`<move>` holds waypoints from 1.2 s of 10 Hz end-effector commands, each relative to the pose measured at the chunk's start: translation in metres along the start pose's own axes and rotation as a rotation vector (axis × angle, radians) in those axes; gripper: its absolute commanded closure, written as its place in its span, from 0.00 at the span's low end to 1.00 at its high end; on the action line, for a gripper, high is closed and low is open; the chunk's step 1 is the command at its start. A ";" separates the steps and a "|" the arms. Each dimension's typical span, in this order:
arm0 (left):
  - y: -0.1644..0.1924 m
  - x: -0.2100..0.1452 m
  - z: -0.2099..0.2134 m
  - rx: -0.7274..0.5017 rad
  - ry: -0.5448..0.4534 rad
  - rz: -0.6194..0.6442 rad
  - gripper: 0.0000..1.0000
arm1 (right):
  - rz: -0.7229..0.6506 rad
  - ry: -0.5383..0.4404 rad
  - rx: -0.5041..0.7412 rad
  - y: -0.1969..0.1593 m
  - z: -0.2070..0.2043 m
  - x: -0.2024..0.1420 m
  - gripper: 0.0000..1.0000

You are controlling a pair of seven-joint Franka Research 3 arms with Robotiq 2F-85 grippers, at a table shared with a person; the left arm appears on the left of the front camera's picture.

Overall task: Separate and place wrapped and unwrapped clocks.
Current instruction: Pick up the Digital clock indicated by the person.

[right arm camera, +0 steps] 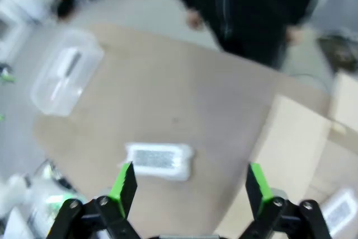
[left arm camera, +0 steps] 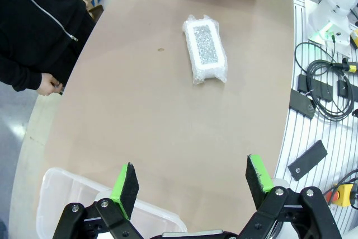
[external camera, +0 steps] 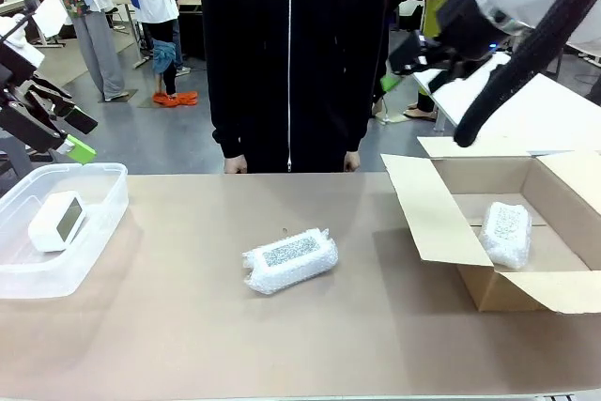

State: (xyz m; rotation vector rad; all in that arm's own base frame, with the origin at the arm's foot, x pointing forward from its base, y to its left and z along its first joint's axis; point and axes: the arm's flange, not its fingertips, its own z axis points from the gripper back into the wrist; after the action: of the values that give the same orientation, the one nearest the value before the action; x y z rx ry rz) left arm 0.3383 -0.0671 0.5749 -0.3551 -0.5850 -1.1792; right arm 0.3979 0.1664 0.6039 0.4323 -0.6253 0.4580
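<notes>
Counter (external camera: 188, 326): bubble-wrapped clock (external camera: 290, 260) laid centrally, second wrapped clock (external camera: 506, 232) in cardboard box (external camera: 441, 223), bare clock (external camera: 56, 221) in clear bin (external camera: 103, 204). Left end effector (left arm camera: 193, 180), right end effector (right arm camera: 192, 186) held wide open, empty.

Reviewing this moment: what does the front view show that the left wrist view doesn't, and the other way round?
Front view: the bare clock lying in the clear tub, and the boxed wrapped clock inside the open cardboard box.
Left wrist view: black cables and a flat black plate on the slatted bench beside the table.
Shared: the loose wrapped clock lying in the middle of the table, a corner of the tub, and the person in a black zipped jacket at the far edge.
</notes>
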 end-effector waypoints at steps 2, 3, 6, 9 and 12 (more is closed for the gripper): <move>-0.001 0.001 0.000 0.005 0.007 0.004 0.00 | 0.341 0.066 0.492 -0.031 0.005 -0.031 0.00; -0.001 0.001 0.000 0.005 0.007 0.004 0.00 | 0.426 0.089 0.512 -0.034 0.007 -0.041 0.00; -0.001 0.001 0.000 0.005 0.007 0.004 0.00 | 0.631 0.122 0.417 -0.023 0.006 -0.065 0.00; -0.001 0.001 0.000 0.005 0.007 0.004 0.00 | 0.723 0.094 0.267 -0.008 0.006 -0.066 0.00; -0.001 0.001 0.000 0.005 0.007 0.004 0.00 | 0.717 0.115 0.306 -0.006 0.012 -0.056 0.00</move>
State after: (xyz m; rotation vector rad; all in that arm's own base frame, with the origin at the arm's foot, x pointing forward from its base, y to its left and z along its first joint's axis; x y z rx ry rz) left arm 0.3383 -0.0672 0.5749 -0.3552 -0.5850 -1.1794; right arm 0.3539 0.1393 0.5782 0.4388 -0.6169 1.2562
